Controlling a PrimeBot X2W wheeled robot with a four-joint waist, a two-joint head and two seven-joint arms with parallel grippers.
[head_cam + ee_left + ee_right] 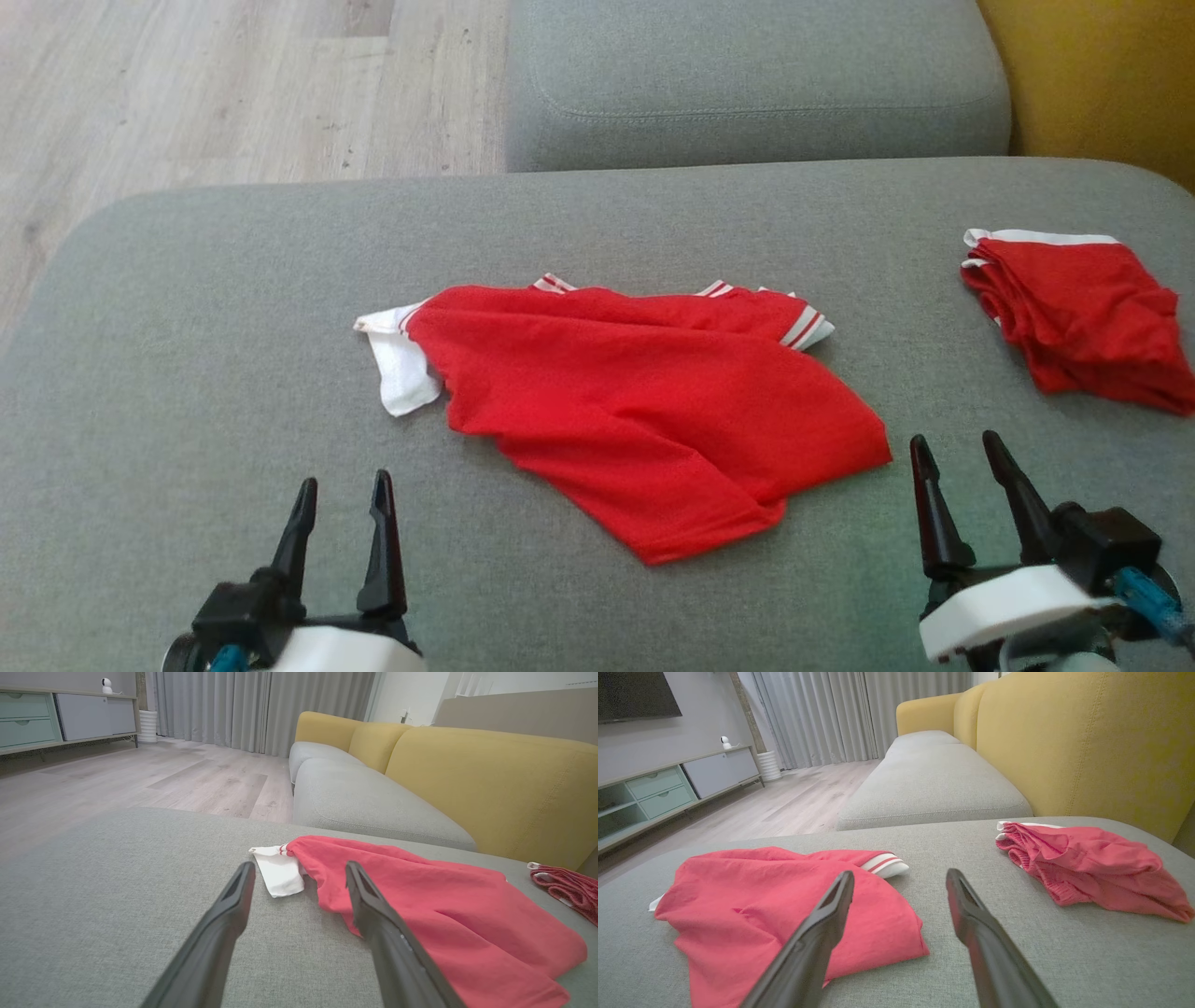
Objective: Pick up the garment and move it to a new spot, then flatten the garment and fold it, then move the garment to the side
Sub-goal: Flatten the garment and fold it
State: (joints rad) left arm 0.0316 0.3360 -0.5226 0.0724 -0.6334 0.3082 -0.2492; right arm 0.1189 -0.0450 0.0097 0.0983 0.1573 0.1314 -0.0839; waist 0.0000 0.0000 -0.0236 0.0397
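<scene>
A red garment with white striped trim lies crumpled in the middle of the grey sofa seat, a white flap sticking out at its left end. It also shows in the left wrist view and the right wrist view. My left gripper hovers open near the seat's front, left of the garment, holding nothing. On the other side, my right gripper is open too, just off the garment's lower right corner.
A second red garment, folded, lies at the seat's right side. Behind is another grey cushion and the yellow sofa back. Wooden floor lies beyond the seat's left and far edges.
</scene>
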